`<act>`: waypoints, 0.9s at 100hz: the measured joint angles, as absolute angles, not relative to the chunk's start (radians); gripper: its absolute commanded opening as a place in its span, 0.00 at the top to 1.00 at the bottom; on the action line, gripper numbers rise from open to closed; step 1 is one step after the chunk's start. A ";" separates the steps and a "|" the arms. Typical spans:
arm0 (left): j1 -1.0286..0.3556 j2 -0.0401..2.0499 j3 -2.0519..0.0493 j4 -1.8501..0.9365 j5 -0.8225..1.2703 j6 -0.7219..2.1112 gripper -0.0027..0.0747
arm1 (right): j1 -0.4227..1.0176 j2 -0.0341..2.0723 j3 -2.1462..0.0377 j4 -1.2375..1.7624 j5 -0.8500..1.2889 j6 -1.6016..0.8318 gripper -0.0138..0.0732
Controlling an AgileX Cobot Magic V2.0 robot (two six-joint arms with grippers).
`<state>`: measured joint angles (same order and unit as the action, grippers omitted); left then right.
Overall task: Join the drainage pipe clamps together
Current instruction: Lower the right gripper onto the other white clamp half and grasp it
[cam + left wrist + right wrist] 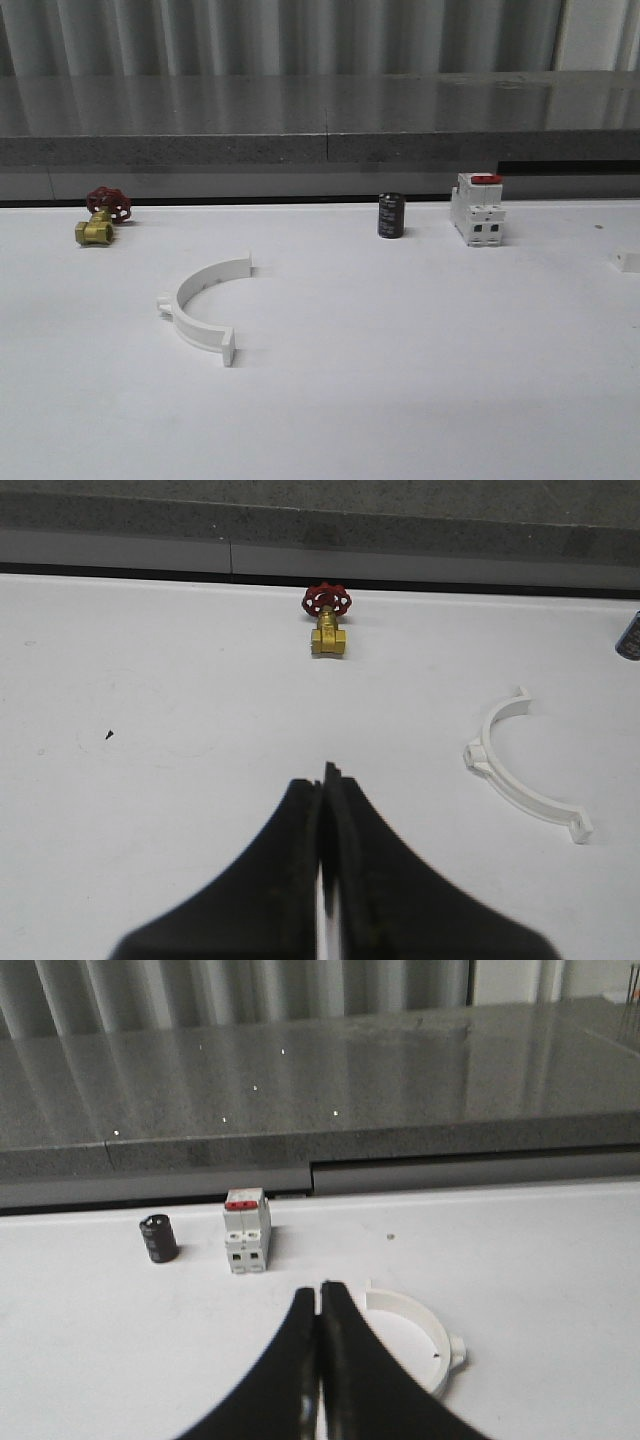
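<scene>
Left gripper (323, 780) is pressed together over bare white table (400, 380), nothing in it; one clamp half (205, 300) lies flat near the brass valve (100, 220). Right gripper (318, 1300) is pressed together too, second clamp half (415, 1335) lying just behind its fingers

A brass valve (95, 232) with a red handwheel (109, 203) sat near the far left of the white table (400, 380), close to the table's back edge. Well to its right, a small black cylinder (390, 215) stood upright, and just beside that stood a white block (476, 212) with a red top. The cylinder and the block stood apart, not touching. Behind the table ran a grey speckled ledge (320, 120), and behind that a corrugated metal wall (300, 35).
</scene>
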<state>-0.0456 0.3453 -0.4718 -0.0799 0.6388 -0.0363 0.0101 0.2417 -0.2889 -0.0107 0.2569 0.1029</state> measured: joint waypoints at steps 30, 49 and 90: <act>-0.046 0.345 -0.472 -0.080 0.639 -0.036 0.99 | 0.010 0.698 -0.655 0.000 0.626 0.103 0.92; -0.046 0.345 -0.472 -0.080 0.639 -0.036 0.99 | 0.010 0.884 -0.726 0.000 0.646 0.103 0.89; -0.046 0.345 -0.472 -0.080 0.639 -0.036 0.99 | 0.010 1.020 -0.742 0.026 0.639 0.103 0.15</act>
